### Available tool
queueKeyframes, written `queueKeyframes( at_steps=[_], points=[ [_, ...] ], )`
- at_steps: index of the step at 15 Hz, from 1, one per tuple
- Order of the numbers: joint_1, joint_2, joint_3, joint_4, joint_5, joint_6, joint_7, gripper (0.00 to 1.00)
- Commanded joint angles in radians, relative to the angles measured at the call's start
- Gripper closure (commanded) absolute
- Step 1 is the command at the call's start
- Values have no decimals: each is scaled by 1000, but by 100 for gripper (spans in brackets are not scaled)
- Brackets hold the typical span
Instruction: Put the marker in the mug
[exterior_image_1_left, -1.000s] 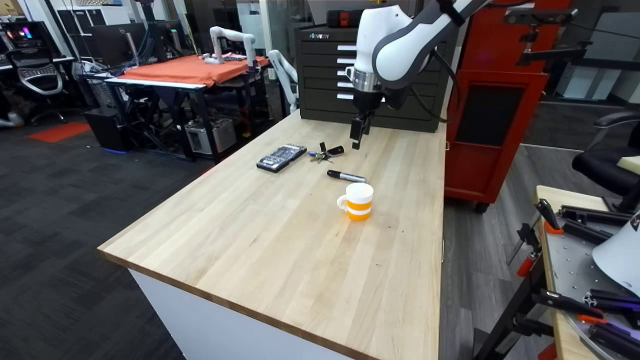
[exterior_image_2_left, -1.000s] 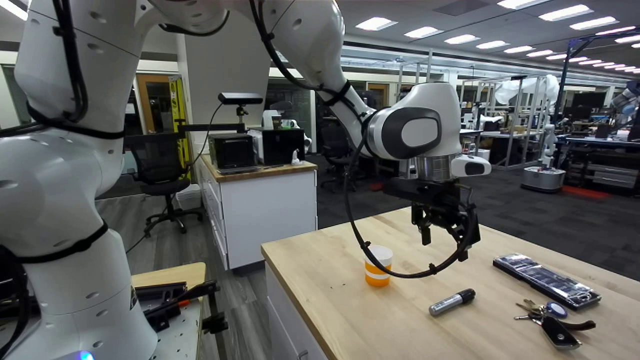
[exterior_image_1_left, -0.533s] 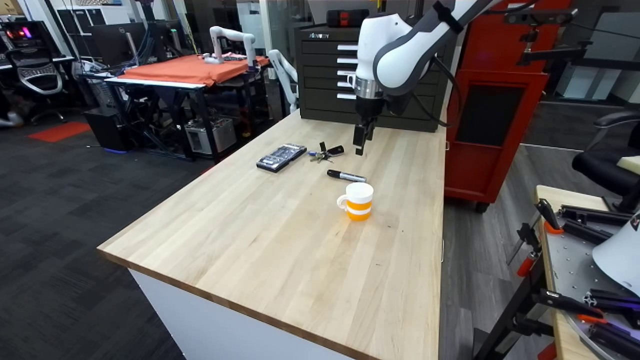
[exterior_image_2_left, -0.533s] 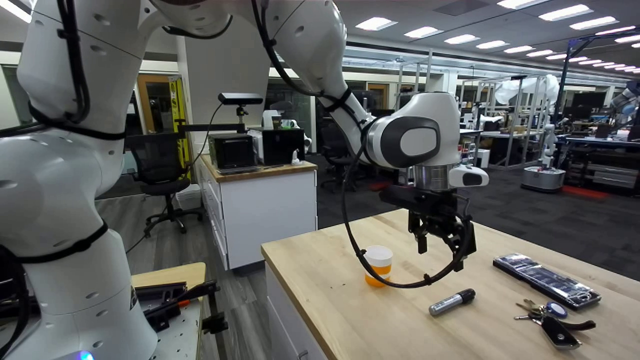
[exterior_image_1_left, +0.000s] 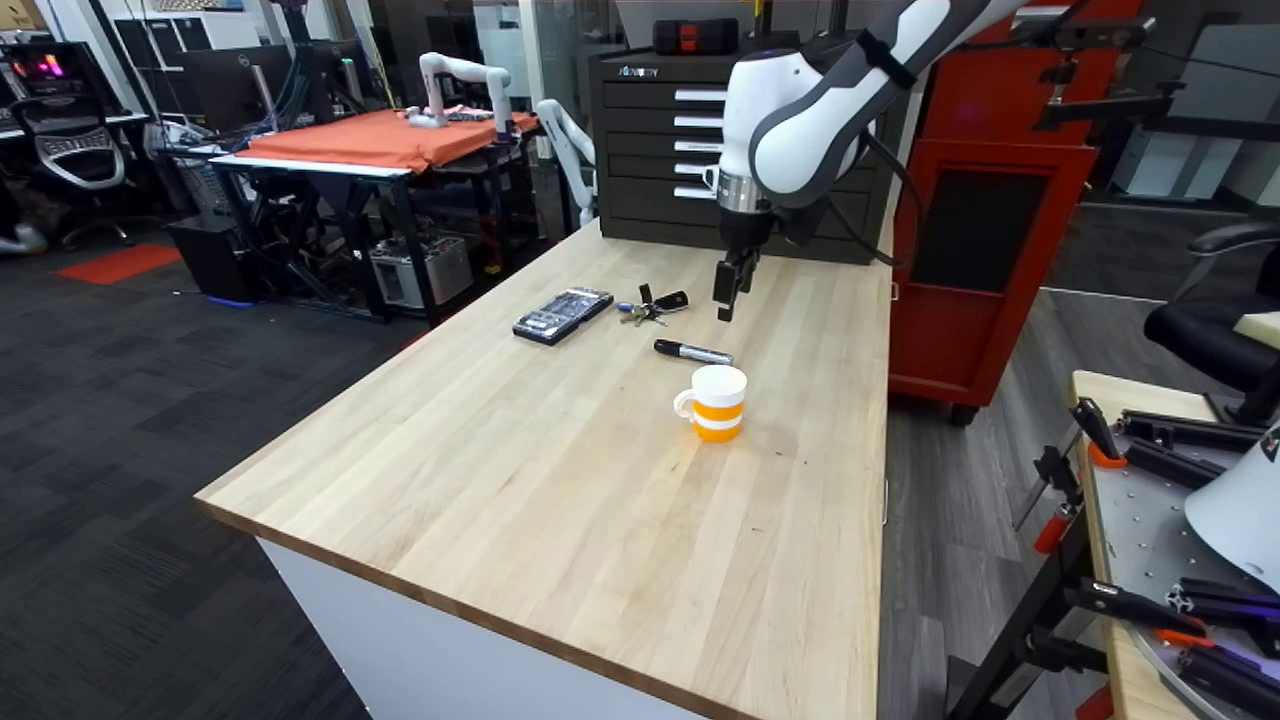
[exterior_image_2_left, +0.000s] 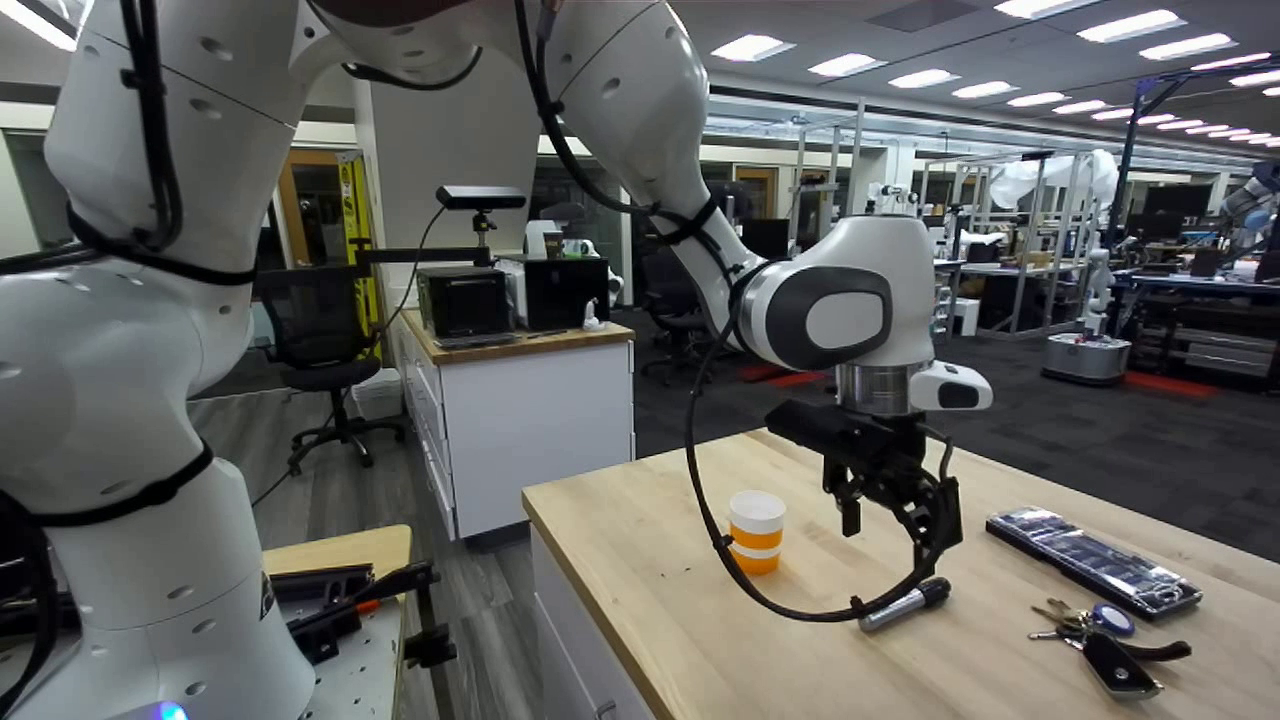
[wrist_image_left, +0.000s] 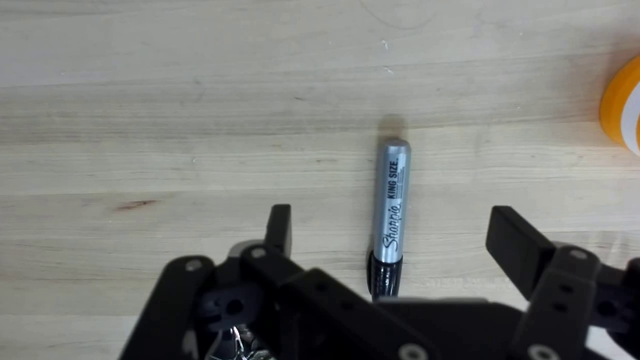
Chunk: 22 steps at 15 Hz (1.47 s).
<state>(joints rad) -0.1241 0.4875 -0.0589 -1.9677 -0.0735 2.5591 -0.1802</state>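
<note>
While the black two-fingered claw (wrist_image_left: 397, 235) stands wide and unloaded above the pale wooden desk (wrist_image_left: 150, 150), the silver-grey, black-capped cylindrical marker (wrist_image_left: 392, 200) lies on that surface, below the gap between the jaws.
Left to right in the wrist view: one jaw; the marker, near mid-gap, its long axis nearly square to the closing line, cap toward the claw's body, barrel end past the jaw tips; the opposing jaw; and, cut by the border, the round orange-and-white mug (wrist_image_left: 614, 107). In both exterior views the white jointed arm (exterior_image_2_left: 640, 140) points the claw roughly downward; a straight descent, with little wrist rotation, is probably what the grasp requires.
</note>
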Motion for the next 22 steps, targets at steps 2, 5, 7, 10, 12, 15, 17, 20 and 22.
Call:
queueKeyframes(
  at_steps=[2, 5, 7, 10, 12, 15, 17, 20, 22],
  points=[
    [-39, 49, 38, 18, 48, 41, -66, 0],
    [-40, 86, 55, 45, 56, 41, -86, 0],
    [-38, 108, 62, 66, 52, 37, -93, 0],
    [-35, 135, 65, 101, 42, 30, -96, 0],
    [-35, 154, 63, 124, 36, 25, -103, 0],
    [-39, 182, 64, 157, 37, 20, -115, 0],
    [-44, 204, 67, 177, 40, 18, -121, 0],
    [-46, 229, 69, 201, 40, 17, -121, 0],
    [-47, 240, 69, 208, 40, 17, -119, 0]
  ],
)
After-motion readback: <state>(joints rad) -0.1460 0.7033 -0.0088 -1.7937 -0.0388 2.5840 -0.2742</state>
